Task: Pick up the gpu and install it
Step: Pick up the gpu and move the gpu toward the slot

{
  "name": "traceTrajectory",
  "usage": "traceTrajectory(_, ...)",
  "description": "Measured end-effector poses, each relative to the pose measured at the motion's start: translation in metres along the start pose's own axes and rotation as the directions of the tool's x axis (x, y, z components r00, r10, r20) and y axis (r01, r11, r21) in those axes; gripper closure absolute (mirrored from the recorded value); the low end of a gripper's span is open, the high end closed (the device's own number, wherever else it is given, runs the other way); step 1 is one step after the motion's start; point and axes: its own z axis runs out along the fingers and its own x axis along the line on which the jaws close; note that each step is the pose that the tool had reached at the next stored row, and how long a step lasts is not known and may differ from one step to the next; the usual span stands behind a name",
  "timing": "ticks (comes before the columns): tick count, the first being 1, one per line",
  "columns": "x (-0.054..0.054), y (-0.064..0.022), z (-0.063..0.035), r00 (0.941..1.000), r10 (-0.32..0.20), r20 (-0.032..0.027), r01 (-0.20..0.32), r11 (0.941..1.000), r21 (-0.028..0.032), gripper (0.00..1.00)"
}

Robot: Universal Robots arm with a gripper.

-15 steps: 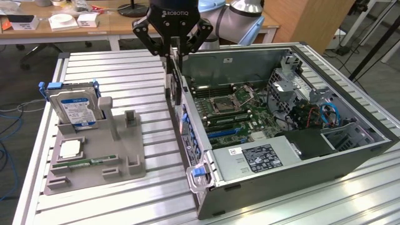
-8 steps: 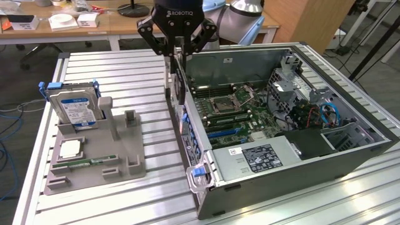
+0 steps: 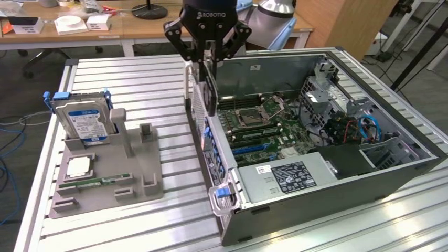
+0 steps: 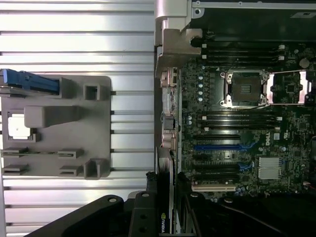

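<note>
Tool (image 3: 208, 55) gripping gpu (image 3: 209, 89) upright over case (image 3: 315, 210) edge.

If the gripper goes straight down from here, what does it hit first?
The gripper is shut on the gpu, so the card leads: likely the case's rear wall or the motherboard just inside it. Depth unclear.

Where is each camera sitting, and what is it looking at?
Exterior view: high, off the arm, slanting down on the open computer case and grey parts holder; shows the gripper holding the gpu.
Wrist view: on the wrist, straight down on the motherboard; shows the gripper's dark fingers.
Both share: gpu, computer case, parts holder, hard drive.
</note>
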Motion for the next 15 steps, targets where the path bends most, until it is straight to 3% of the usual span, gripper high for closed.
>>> traceTrajectory(15,-0.032,0.0008,0.0003,1.0,0.0,-0.0009,0.0,1.0,0.0001,0.74)
